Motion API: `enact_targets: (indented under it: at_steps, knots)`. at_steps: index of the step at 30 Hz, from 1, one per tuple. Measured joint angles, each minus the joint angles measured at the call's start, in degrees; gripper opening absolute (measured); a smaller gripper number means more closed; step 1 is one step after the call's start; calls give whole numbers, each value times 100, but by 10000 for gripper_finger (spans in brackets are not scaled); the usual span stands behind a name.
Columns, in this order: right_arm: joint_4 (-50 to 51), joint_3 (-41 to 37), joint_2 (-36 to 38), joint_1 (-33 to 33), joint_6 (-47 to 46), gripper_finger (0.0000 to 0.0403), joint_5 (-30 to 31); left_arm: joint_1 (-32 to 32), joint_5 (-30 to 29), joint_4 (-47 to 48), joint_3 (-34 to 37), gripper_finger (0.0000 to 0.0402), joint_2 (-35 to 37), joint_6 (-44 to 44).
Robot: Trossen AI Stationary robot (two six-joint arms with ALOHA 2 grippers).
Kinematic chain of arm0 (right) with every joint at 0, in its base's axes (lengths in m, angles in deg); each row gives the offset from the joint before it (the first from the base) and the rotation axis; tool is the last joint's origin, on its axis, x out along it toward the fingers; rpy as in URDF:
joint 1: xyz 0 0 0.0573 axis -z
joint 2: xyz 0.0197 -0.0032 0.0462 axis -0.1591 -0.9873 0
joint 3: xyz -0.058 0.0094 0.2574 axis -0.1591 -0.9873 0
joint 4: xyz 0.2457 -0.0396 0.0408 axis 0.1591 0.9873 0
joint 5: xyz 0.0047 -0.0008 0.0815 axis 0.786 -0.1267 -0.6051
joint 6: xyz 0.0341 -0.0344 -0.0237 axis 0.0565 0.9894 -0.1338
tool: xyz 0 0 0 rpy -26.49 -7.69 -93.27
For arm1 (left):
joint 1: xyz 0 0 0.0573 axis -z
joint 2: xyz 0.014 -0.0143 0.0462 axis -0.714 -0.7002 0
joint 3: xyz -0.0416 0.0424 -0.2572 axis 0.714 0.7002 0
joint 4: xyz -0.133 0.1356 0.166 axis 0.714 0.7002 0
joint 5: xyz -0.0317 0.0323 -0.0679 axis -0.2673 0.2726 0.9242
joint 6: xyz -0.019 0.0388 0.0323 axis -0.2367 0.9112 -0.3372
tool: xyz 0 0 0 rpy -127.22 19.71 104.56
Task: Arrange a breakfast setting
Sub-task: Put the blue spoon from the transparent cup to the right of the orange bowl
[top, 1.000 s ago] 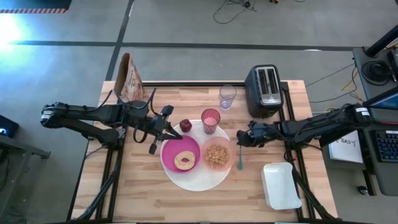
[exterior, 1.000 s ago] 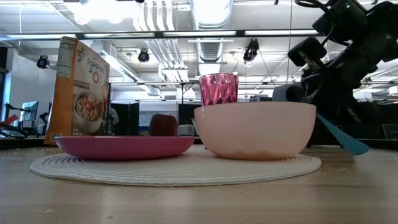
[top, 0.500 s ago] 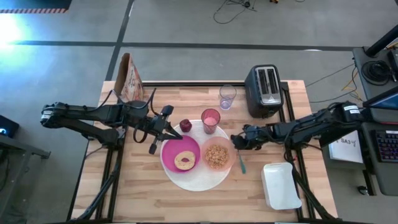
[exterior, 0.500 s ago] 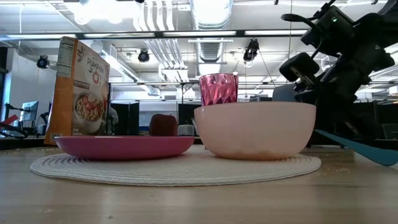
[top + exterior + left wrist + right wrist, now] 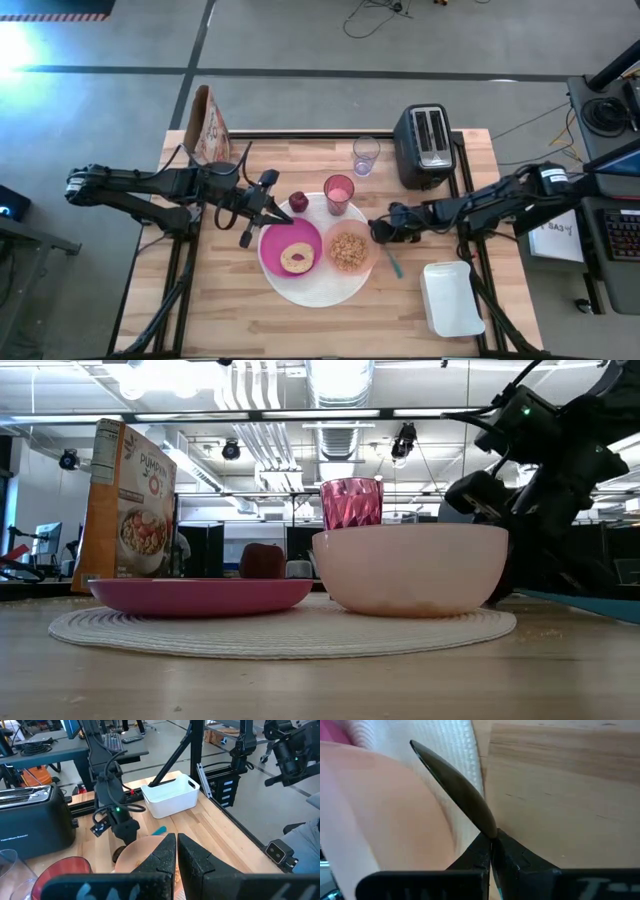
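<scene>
On the large white round placemat (image 5: 322,285) sit a magenta plate (image 5: 290,238) with a bagel (image 5: 297,257), a peach bowl (image 5: 349,250) of cereal, a pink tumbler (image 5: 339,193) and a dark-red fruit (image 5: 298,202). The clear glass (image 5: 365,155) stands farther back on the wood. My right gripper (image 5: 380,232) is low at the bowl's right side, shut on the teal-handled spoon (image 5: 393,262). My left gripper (image 5: 280,213) hangs shut and holds nothing, above the magenta plate's far left rim. My right gripper pinches the spoon between its two fingers at the neck (image 5: 490,831), where the dark metal scoop meets the handle. The fingers slant down from the table's right. The scoop (image 5: 452,785) points at the bowl's wall over the white placemat's edge. The teal handle (image 5: 590,605) trails low toward the near right.
A black toaster (image 5: 425,148) stands at the far right, a cereal box (image 5: 208,125) at the far left corner, a white bin (image 5: 450,298) at the near right. Bare wood lies along the near left of the table (image 5: 215,310).
My right gripper has come down, still shut on the spoon. The spoon's teal handle has sunk from a steep slant to nearly level, close over the wood.
</scene>
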Motion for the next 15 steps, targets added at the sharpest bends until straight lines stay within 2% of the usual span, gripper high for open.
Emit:
enact_targets:
  at_steps: [9,15]
  knots:
    - [-16,4,-214,2,2,11,3,1,-1,8,-1,0,0,0]
    - [3,4,-139,7,225,38,113,-1,0,46,0,0,0,1]
